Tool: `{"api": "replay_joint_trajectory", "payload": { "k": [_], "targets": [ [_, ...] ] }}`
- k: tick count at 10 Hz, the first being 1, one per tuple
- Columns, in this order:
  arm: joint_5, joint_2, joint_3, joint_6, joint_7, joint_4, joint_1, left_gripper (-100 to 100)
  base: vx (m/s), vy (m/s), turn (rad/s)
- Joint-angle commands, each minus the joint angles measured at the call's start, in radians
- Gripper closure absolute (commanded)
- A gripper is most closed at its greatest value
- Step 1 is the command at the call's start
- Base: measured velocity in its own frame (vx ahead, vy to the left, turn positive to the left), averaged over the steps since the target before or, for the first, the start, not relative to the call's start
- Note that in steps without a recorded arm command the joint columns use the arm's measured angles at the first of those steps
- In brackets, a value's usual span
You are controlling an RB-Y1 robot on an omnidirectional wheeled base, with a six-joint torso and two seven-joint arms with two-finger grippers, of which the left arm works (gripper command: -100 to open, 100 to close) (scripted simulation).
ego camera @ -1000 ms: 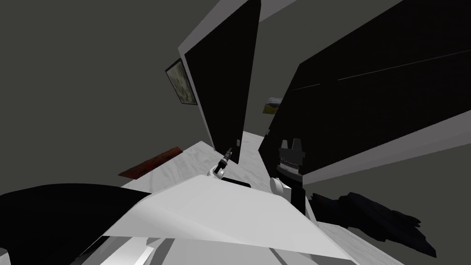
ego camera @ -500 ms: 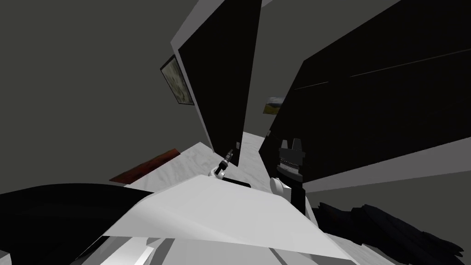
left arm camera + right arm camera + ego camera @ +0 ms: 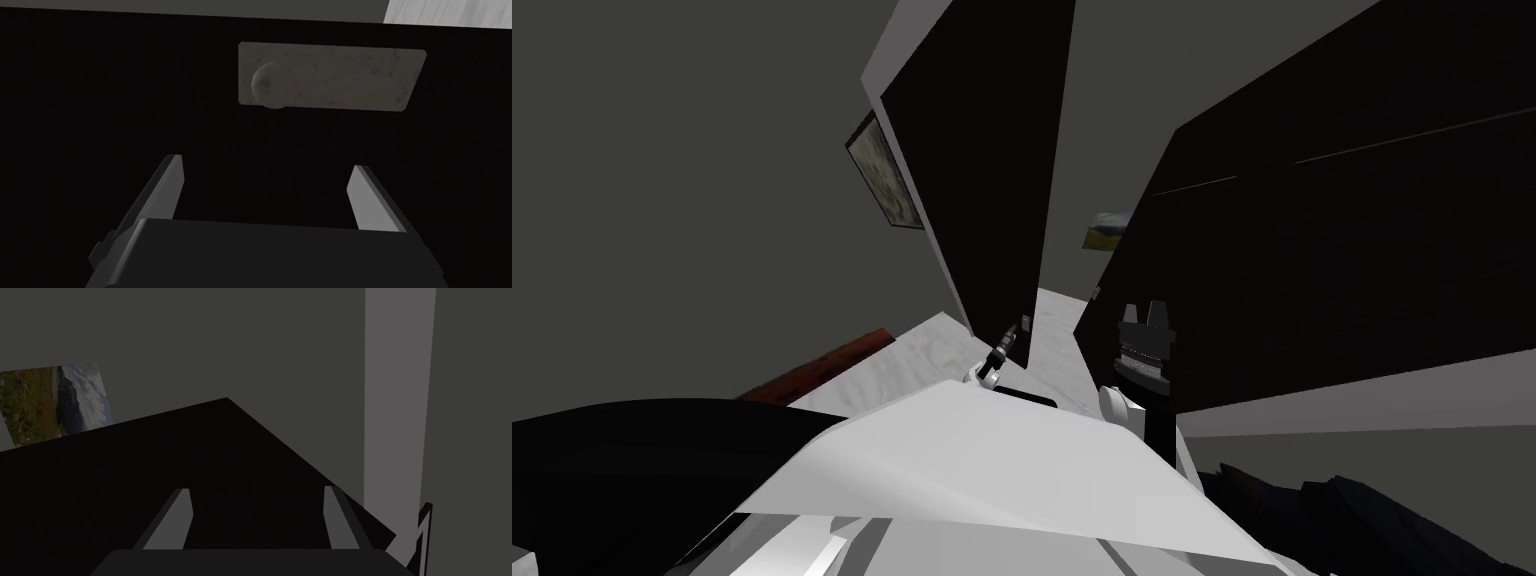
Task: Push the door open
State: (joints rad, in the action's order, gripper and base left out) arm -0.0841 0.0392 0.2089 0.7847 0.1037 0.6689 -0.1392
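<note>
The black door (image 3: 982,180) stands left of centre before you, partly open. Your left gripper (image 3: 266,166) faces its panel with jaws wide and empty, near the grey plate (image 3: 350,75) and round knob (image 3: 267,87); your right gripper (image 3: 257,490), also wide and empty, hangs over a black surface (image 3: 125,488).

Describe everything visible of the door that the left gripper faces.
The door is a flat, plain black slab, with no material showing. Near its free edge it carries a pale grey, speckled rectangular plate with a round knob of the same look at one end. It stands ajar: in the head view a gap beside that edge shows pale floor. The left gripper, fingers open, points at its face close to the plate; I cannot tell whether they touch it.
</note>
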Motion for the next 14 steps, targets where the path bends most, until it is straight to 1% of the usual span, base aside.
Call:
{"api": "replay_joint_trajectory", "payload": {
  "k": [1,3,5,6,7,12,13,14],
  "targets": [
    [0.002,0.004,-0.004,-0.001,-0.001,-0.004,-0.003,-100,0.198,-0.1,-0.027],
    [0.004,-0.004,-0.009,-0.001,-0.004,-0.008,-0.006,-100,0.198,-0.073,-0.021],
    [0.007,-0.025,-0.013,-0.002,-0.007,-0.012,-0.009,-100,0.203,-0.037,-0.027],
    [0.006,-0.018,-0.011,-0.001,-0.006,-0.01,-0.006,-100,0.071,-0.014,0.008],
    [0.006,-0.018,-0.011,-0.001,-0.006,-0.01,-0.006,100,-0.015,0.001,-0.005],
    [0.006,-0.018,-0.011,-0.001,-0.006,-0.01,-0.006,100,-0.011,0.003,-0.001],
    [0.012,-0.003,-0.026,-0.002,-0.015,-0.013,-0.006,100,0.098,-0.039,0.017],
    [0.014,0.0,-0.029,-0.002,-0.018,-0.013,-0.006,100,0.148,-0.075,0.052]
  ]
}}
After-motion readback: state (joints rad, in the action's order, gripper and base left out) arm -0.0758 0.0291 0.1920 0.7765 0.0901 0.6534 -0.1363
